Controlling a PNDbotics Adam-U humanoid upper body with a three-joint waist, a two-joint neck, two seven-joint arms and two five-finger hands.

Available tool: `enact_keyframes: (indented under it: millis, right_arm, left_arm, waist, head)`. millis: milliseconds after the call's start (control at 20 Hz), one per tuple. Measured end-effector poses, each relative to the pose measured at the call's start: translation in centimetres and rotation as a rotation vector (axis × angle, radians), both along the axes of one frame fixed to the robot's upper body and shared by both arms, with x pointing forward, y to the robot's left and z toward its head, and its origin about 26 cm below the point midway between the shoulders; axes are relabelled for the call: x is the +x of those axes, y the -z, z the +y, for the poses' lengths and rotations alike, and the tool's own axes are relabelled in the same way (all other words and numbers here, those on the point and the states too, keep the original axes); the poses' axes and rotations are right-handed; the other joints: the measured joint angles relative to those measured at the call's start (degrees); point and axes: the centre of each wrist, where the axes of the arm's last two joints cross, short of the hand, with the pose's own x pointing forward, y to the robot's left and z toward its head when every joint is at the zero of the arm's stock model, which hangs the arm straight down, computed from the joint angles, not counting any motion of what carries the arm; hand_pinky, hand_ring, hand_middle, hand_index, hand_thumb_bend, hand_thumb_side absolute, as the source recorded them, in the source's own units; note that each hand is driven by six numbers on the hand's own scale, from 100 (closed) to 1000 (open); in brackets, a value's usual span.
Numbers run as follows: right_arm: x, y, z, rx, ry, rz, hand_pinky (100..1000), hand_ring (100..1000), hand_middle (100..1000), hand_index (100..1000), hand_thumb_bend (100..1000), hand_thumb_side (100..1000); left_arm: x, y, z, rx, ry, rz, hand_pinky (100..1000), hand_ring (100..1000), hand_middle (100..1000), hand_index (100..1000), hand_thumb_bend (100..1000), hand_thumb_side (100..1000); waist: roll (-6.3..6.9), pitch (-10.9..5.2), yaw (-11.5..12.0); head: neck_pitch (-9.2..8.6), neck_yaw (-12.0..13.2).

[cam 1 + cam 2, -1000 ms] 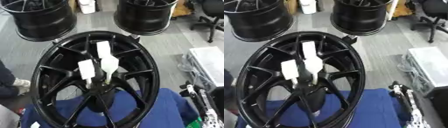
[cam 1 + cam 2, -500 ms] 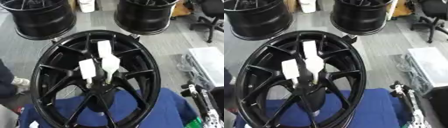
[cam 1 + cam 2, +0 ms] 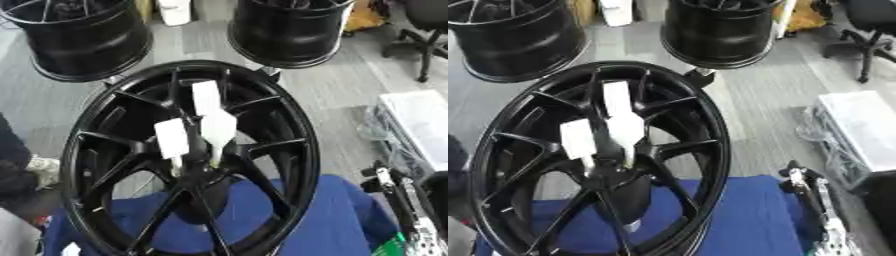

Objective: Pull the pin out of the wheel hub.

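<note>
A black multi-spoke wheel hub (image 3: 301, 159) stands tilted on a blue cloth (image 3: 343, 221), filling the middle of both views. Three white pins stick up from its centre: a left pin (image 3: 171, 138), a middle pin (image 3: 219, 129) and a rear pin (image 3: 205, 96). Each has a flat white head, and the thin stems of the front two go down into the hub's centre. My right hand (image 3: 805, 186) shows as a black and silver part at the lower right, well apart from the wheel and the pins. My left hand shows in neither view.
Two more black wheels (image 3: 83, 42) (image 3: 293, 30) stand on the grey floor behind. An office chair (image 3: 424, 27) is at the far right. A pale box with clear plastic wrap lies right of the wheel. A person's shoe (image 3: 37, 165) shows at the left edge.
</note>
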Motion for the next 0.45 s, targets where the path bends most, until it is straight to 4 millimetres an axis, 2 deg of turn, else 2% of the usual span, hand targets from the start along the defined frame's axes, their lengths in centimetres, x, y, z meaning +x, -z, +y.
enact_keyframes:
  millis: [450]
  right_arm:
    - [0.01, -0.01, 0.01, 0.002, 0.0, 0.0, 570, 542, 577, 586, 100, 877]
  left_arm:
    - [-0.05, -0.15, -0.48, -0.015, 0.008, 0.012, 780, 730, 650, 704, 250, 805]
  waist:
    - [0.14, -0.04, 0.0]
  head:
    - [0.01, 0.0]
